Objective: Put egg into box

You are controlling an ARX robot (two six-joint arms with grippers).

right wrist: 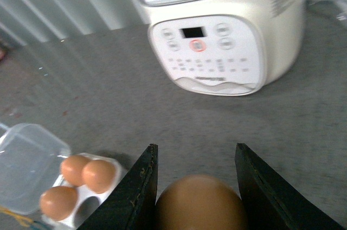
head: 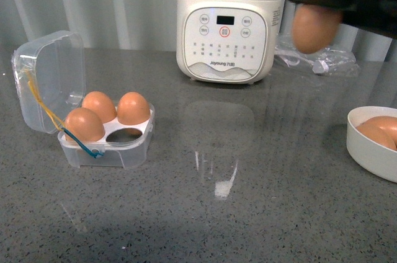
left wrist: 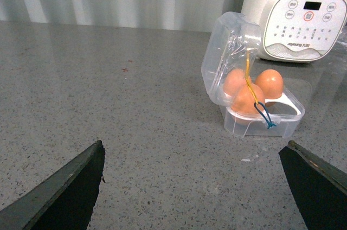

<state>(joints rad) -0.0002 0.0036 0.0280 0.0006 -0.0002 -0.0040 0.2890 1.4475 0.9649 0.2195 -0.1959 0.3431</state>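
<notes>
Right hand aloft around egg

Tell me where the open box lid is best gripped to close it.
Probably the free top edge of the lid, claw coming from above: it stands nearly upright from the hinge at the left of the box, leaving that rim exposed. Avoid the yellow loop across it.

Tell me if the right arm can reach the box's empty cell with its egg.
Probably yes. The box has its lid open and empty cell uncovered, and only bare counter lies between it and the right gripper holding the egg.
</notes>
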